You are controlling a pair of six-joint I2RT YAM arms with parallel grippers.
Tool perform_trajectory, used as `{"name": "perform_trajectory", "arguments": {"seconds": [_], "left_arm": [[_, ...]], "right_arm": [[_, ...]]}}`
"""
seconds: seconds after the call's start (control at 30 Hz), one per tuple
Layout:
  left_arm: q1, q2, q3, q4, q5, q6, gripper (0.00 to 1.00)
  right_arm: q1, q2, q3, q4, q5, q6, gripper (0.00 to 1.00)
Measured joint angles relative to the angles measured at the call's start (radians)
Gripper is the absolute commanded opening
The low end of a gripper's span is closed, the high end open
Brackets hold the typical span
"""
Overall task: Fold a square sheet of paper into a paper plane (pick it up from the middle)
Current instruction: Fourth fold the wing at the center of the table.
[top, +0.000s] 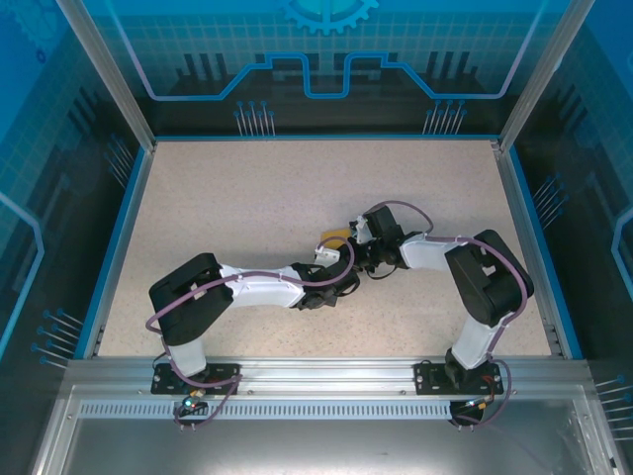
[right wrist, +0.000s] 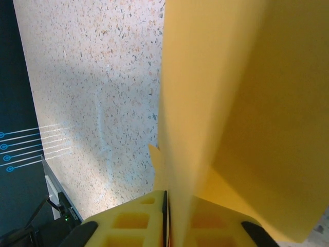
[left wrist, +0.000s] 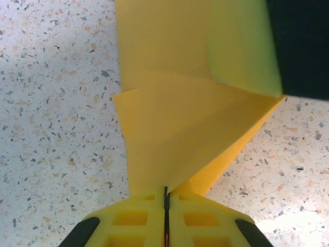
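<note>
The square sheet of paper (left wrist: 185,123) is orange-yellow and folded into layers, with a pointed flap spreading out over the speckled table. It is lifted near the table's middle, and a small piece of it (top: 333,237) peeks out between the two wrists. My left gripper (left wrist: 165,191) is shut on the paper's lower point. My right gripper (right wrist: 167,198) is shut on a folded edge of the same paper (right wrist: 236,103), which rises steeply in front of its camera. The two grippers (top: 336,249) (top: 354,240) meet tip to tip. I cannot tell whether the fold has the shape of the paper plane.
The right arm's dark wrist (left wrist: 300,46) looms at the top right of the left wrist view. The table (top: 247,198) is speckled beige with a blue rim (top: 127,208) and dark walls round it. Both arm bases (top: 193,376) (top: 460,371) stand at the near edge.
</note>
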Motion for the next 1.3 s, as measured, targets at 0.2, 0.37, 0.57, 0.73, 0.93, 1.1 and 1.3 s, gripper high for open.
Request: {"name": "perform_trajectory", "arguments": {"seconds": [0.2, 0.37, 0.57, 0.73, 0.93, 1.1, 1.3], "left_arm": [[0.008, -0.021, -0.023, 0.032, 0.01, 0.0, 0.06], [0.055, -0.083, -0.102, 0.129, 0.111, 0.019, 0.05], [0.146, -0.129, -0.206, 0.28, 0.315, 0.03, 0.04], [0.227, -0.146, -0.27, 0.387, 0.484, 0.029, 0.04], [0.314, -0.146, -0.317, 0.491, 0.671, 0.021, 0.04], [0.365, -0.146, -0.348, 0.552, 0.775, 0.016, 0.04], [0.411, -0.143, -0.356, 0.575, 0.861, 0.003, 0.04]], "right_arm": [[-0.016, -0.062, -0.011, -0.02, 0.008, -0.005, 0.33], [-0.066, -0.196, -0.06, -0.049, 0.02, -0.018, 0.46], [-0.104, -0.346, -0.101, -0.078, 0.037, -0.037, 0.49], [-0.104, -0.365, -0.117, -0.075, 0.033, -0.037, 0.39], [-0.073, -0.339, -0.126, -0.058, 0.033, -0.03, 0.28], [-0.015, -0.268, -0.126, -0.022, 0.032, -0.018, 0.23], [0.032, -0.163, -0.096, 0.035, 0.021, 0.005, 0.19]]}}
